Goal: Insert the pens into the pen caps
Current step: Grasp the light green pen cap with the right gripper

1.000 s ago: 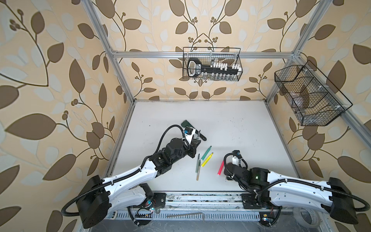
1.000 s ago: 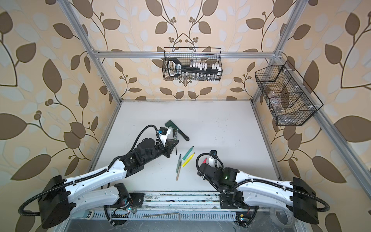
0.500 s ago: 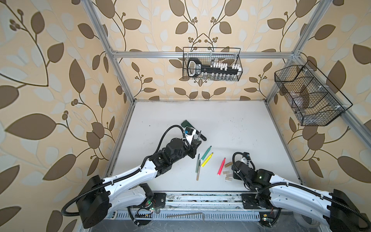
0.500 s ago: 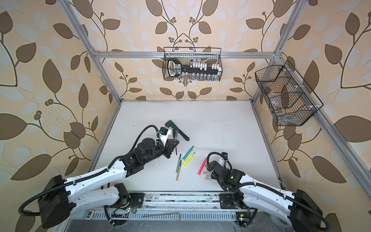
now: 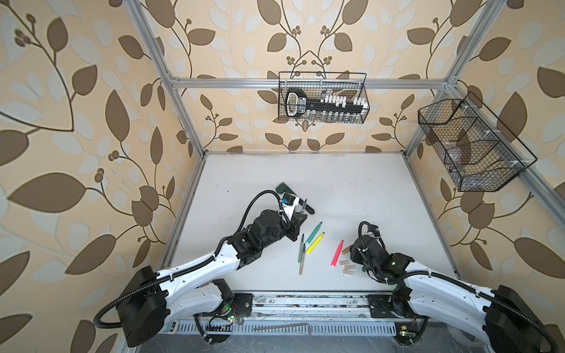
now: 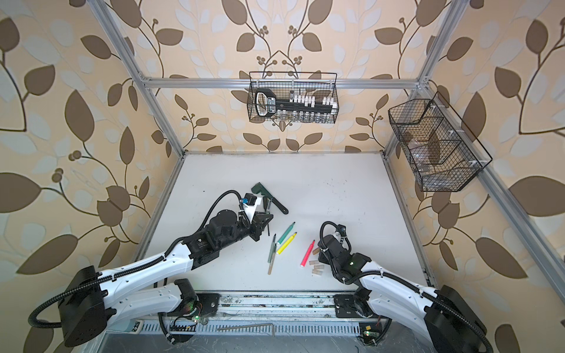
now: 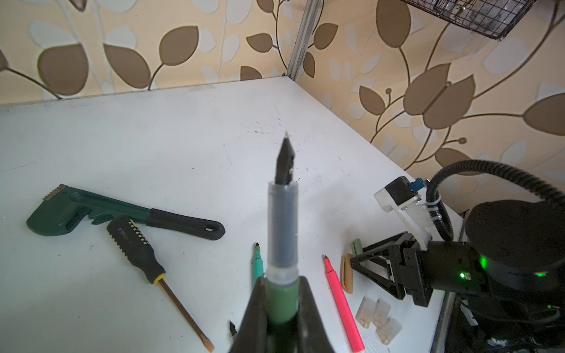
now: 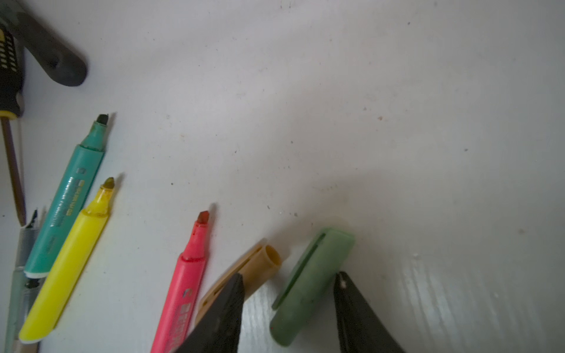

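Nearest the counter's [image 5: 351, 189] front edge, the right end effector [image 8: 289, 275] has its jaws apart astride a green cap [image 8: 312, 284] lying flat. A gold-brown cap [image 8: 260, 269] and three beige caps [image 7: 377, 314] lie just beside. Farther back, the left end effector [image 7: 282, 279] is clamped on a green pen [image 7: 282, 220], nib bare.

We saw left arm [image 5: 198, 267] and right arm [image 5: 434, 284] in glossy white shells, black rounded joint housings [image 5: 143, 308], ribbed black cable hoses [image 5: 265, 192], white camera bracket [image 5: 290, 205] with blue connector [image 5: 284, 200], green status lights [image 7: 483, 261], right gripper [image 8: 289, 274] with matte black wedge-shaped fingers [image 8: 220, 318].
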Available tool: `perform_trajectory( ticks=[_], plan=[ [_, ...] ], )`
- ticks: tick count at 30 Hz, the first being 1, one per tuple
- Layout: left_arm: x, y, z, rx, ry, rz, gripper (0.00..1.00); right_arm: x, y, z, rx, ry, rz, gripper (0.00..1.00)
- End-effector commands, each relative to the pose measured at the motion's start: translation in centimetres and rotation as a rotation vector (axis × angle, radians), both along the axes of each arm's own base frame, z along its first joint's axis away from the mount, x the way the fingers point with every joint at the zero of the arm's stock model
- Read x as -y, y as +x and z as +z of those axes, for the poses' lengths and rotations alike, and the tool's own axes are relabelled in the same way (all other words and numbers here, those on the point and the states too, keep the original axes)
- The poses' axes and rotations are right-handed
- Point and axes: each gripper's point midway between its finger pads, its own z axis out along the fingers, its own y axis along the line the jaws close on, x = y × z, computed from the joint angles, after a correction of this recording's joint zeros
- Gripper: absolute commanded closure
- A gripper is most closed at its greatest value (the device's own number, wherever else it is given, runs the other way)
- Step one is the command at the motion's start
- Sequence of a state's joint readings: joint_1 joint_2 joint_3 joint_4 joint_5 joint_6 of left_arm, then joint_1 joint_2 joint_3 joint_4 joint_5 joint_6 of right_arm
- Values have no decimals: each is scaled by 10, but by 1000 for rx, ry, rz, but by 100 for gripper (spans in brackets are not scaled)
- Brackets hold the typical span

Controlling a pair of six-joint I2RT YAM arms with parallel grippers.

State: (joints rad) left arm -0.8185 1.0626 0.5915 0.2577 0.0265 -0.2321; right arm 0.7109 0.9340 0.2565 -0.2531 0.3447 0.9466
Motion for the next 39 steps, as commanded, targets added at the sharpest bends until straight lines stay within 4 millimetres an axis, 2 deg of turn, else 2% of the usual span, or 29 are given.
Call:
perform_trajectory(
  ticks=[1,4,8,18,24,33,39],
  plan=[
    [8,-3,35,81,-51,-38,100,8,-8,-13,-58,-51,5,62],
    [7,-3,35,83,-46,-36,100,7,-8,-13,-66,-62,6,70],
    [9,-4,36,83,-49,-42,100,8,-7,-10,-60,-72,2,76],
    [9,-6,38,87,-51,-50,100,10,-4,-5,-56,-95,-10,79],
    [11,-8,39,91,-50,-55,100,9,-3,-6,-64,-107,-7,95],
    [12,-8,38,92,-43,-57,100,7,0,-7,-85,-150,5,96],
    [12,-9,38,92,-42,-60,100,2,2,-14,-125,-197,16,93]
  ],
)
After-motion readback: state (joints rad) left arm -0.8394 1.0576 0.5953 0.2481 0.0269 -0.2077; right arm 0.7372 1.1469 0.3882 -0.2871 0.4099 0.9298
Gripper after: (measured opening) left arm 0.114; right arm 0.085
